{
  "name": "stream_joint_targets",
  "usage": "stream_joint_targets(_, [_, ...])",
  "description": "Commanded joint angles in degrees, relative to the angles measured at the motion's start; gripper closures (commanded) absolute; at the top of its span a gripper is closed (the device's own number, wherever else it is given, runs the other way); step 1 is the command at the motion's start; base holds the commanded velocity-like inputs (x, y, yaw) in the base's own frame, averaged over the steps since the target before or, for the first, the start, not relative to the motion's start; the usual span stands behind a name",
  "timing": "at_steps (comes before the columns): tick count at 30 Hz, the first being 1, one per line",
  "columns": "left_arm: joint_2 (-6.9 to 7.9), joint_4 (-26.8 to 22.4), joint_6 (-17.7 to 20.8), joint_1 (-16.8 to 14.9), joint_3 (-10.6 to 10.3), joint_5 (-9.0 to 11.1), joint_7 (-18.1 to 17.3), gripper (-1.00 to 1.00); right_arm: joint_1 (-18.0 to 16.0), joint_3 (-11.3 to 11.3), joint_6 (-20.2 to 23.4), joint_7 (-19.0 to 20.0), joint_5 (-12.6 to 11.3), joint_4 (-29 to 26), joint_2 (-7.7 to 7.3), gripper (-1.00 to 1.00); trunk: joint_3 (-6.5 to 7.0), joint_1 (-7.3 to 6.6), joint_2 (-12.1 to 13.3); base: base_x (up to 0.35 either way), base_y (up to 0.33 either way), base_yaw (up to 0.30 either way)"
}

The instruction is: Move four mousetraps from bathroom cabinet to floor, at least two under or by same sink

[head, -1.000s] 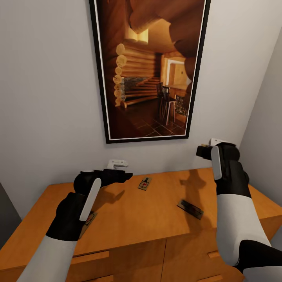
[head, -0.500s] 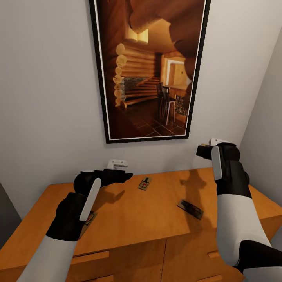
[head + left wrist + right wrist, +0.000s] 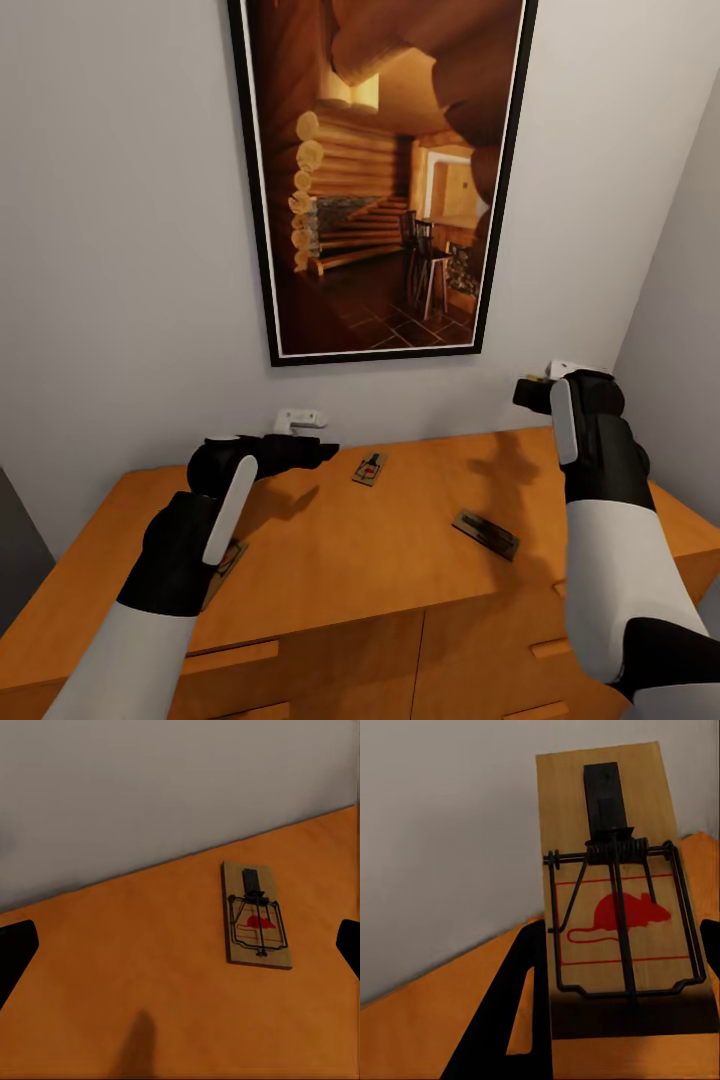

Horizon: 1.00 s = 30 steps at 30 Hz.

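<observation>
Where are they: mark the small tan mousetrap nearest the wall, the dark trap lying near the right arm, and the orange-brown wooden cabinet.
Small tan mousetrap nearest the wall (image 3: 369, 469): head view, middle of its board.
Dark trap (image 3: 485, 534): head view, centre of its flat body.
Orange-brown wooden cabinet (image 3: 350, 560): head view, bare part of its top.

The head camera looks forward and down from behind both arms onto the cabinet (image 3: 330, 560) top and the wall. The left wrist camera sits lower, angled down at a mousetrap (image 3: 256, 916) near the wall, also in the head view's centre (image 3: 369, 469). The right wrist camera views its held trap (image 3: 619, 900) very close.
</observation>
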Motion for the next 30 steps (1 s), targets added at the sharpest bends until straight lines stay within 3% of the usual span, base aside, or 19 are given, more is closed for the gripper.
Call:
stream_joint_targets(1, [0.02,0.3,0.2,0.0,0.1,-0.2,-0.6,-1.0,0.3,-0.3,0.0,-0.4,-0.5,0.3,0.07,1.0,-0.06,0.0,0.0,0.0,0.0,0.0])
stream_joint_targets(7, [0.02,2.2,0.2,0.0,0.3,0.0,-0.8,-1.0,2.2,-1.2,-0.1,-0.4,-0.3,0.5,0.27,1.0,-0.06,0.0,0.0,0.0,0.0,0.0])
stream_joint_targets(16, [-0.61,4.5,-0.1,0.0,0.3,2.8,-0.8,-1.0,5.1,-1.7,0.5,-0.1,0.8,-0.5,-2.51,1.0,-0.06,0.0,0.0,0.0,0.0,0.0])
stream_joint_targets(22, [-0.67,4.7,-0.1,0.0,0.3,3.2,-0.7,-1.0,7.0,-1.8,0.5,-0.1,0.8,-0.6,-4.36,1.0,-0.06,0.0,0.0,0.0,0.0,0.0])
stream_joint_targets(30, [-0.69,4.8,-0.2,0.0,0.3,3.2,-0.5,-1.0,9.5,-1.8,0.5,0.0,1.0,-0.7,-4.63,1.0,-0.02,0.0,0.0,0.0,0.0,-0.036])
